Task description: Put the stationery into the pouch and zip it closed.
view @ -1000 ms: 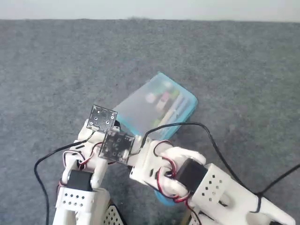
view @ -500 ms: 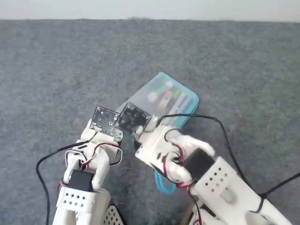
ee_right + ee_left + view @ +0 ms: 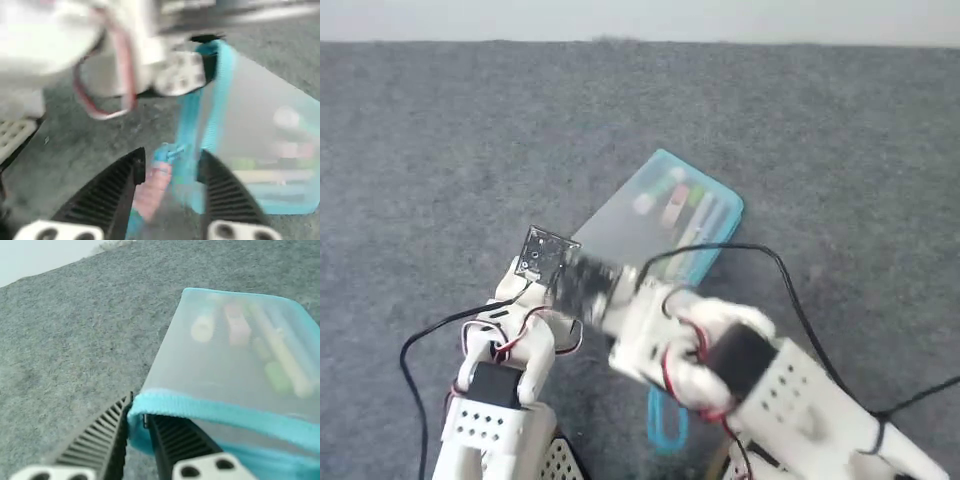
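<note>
Left gripper (image 3: 136, 412) clamps a corner of the pouch (image 3: 660, 215), mid-frame. Right gripper (image 3: 171, 159), open astride the zip pull (image 3: 167, 151), should pinch squarely, then draw straight.

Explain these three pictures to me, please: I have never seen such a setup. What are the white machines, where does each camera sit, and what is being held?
The white machines are two small robot arms side by side at a table with a grey, carpet-like top. One picture looks down from a fixed camera above. The other two come from cameras on each arm's wrist, so the black ridged fingers close to the lens are that arm's own.

On the table lies a translucent pouch with turquoise trim. Coloured stationery shows through its side.

The left gripper is shut on the pouch's turquoise edge at one corner. The right gripper is open, its fingers on either side of the zipper edge. What looks like the zipper pull sits between them.
</note>
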You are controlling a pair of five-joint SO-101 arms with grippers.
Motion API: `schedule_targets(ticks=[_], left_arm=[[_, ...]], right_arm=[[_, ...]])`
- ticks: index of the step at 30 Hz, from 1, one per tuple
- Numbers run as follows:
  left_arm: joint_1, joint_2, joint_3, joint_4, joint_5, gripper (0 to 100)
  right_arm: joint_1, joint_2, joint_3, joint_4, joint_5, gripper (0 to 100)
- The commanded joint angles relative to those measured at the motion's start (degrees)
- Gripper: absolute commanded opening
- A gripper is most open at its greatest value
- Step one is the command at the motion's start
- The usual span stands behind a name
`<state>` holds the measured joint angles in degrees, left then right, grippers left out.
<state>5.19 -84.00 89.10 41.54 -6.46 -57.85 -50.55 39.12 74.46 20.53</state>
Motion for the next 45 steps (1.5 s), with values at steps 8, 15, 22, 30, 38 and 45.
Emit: schedule_targets(ticks=[8, 15, 22, 30, 38, 45], left_arm=[[-0.53, 0.09, -0.92, -1.93, 0.70, 1], [-0.53, 0.00, -1.01, -1.93, 0.70, 1], [-0.53, -0.09, -1.01, -1.93, 0.70, 1], [-0.44, 0.09, -1.54, -1.85, 0.70, 1], [-0.44, 0.09, -1.54, -1.76, 0.70, 1], [-0.53, -0.09, -1.54, -1.67, 0.70, 1]], right_arm=[[-1.71, -5.67, 1.41, 9.10, 6.77, 42.8], [19.30, -5.76, 11.96, -1.54, 12.75, 42.7], [22.99, -5.32, 19.43, -11.47, 12.66, 42.7], [14.99, -5.23, 20.13, -14.99, 5.89, 42.7], [13.67, -2.59, 20.48, -14.90, 2.99, 42.7], [10.33, -2.68, 25.49, -16.84, 2.81, 42.8]])
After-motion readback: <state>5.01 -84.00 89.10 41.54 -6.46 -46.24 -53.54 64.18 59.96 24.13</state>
